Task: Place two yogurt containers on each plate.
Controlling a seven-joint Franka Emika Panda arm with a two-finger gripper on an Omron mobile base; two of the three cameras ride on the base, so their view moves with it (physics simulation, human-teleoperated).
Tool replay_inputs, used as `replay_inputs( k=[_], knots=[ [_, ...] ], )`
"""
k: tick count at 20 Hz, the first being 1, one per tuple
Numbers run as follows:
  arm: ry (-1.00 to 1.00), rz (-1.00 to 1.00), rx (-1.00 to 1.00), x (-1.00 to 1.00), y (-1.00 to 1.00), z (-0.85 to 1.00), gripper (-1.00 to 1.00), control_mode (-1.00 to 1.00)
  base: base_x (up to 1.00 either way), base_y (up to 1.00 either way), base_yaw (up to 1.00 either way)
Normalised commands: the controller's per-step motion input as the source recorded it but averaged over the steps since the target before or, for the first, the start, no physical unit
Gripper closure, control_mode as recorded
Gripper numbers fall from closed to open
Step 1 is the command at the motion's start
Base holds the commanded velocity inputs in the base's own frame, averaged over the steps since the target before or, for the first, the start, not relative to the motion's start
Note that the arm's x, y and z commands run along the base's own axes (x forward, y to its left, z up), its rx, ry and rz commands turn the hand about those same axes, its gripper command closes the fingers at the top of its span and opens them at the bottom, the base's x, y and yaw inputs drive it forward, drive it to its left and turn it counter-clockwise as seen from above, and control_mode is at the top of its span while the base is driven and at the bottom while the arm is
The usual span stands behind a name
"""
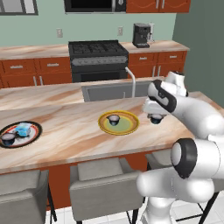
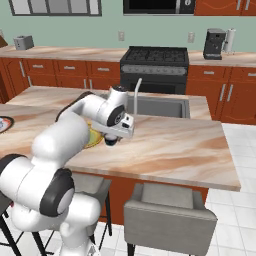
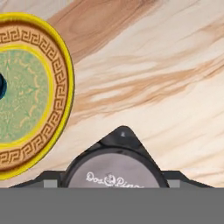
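Left base view: black plate (image 1: 35,134) holds two yogurt containers, yellow plate (image 1: 132,127) one; fourth yogurt cup (image 1: 155,118) at its 3 o'clock, gripper (image 3: 114,181) holding it above the counter.

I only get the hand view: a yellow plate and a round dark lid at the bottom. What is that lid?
Observer: It tops a yogurt cup held above the counter beside the yellow plate, in the pincer.
Operator: Anything on that plate?
Observer: A second dark cup sits on it.
Operator: Other plates?
Observer: A black and red plate far left holds a third dark cup and a light blue container.
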Motion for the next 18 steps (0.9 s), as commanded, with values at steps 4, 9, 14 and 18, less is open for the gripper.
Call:
replay_inputs(
  k=[4, 9, 14, 18],
  knots=[
    [0.0, 0.0, 0.0, 0.4, 0.91, 0.22, 1.0, -1.0, 0.0, 0.0, 0.0],
    [0.06, 0.0, 0.0, 0.31, 0.72, -0.07, 1.0, -1.0, 0.0, 0.0, 0.0],
    [0.07, 0.0, 0.0, 0.16, 0.37, -0.35, 1.0, -1.0, 0.0, 0.0, 0.0],
    [0.01, 0.0, 0.0, 0.01, 0.03, -0.3, 1.0, -1.0, 0.0, 0.0, 0.0]
  ],
)
